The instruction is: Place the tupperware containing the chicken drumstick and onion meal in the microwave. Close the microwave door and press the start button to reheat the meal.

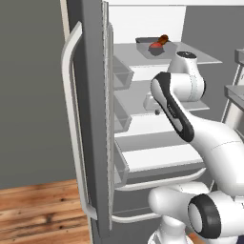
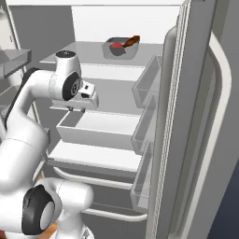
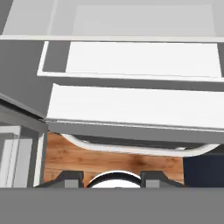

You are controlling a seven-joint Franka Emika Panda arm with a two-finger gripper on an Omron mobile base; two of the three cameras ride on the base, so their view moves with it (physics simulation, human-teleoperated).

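The tupperware point(image 1: 143, 41) point(image 2: 110, 52) stands on the top shelf of an open fridge, near the back. In it lie the brown chicken drumstick point(image 1: 162, 39) point(image 2: 132, 41) and the red onion point(image 1: 155, 46) point(image 2: 115, 45). My gripper point(image 2: 77, 110) hangs one shelf lower, in front of the middle shelf, and points down at the fridge's lower shelves and the floor. In the hand view my gripper point(image 3: 111, 178) has its two dark fingertips point(image 3: 68, 177) apart with nothing between them. The microwave, its door and the start button are out of view.
The fridge door point(image 1: 90, 119) point(image 2: 186, 140) stands wide open, with a long pale handle point(image 1: 71, 119) and clear door bins point(image 1: 121, 76) point(image 2: 147, 84). A drawer point(image 2: 93, 130) sits under the hand. Grey racks point(image 1: 236, 90) point(image 2: 11, 60) flank the other side. Wooden floor point(image 1: 38, 209) lies below.
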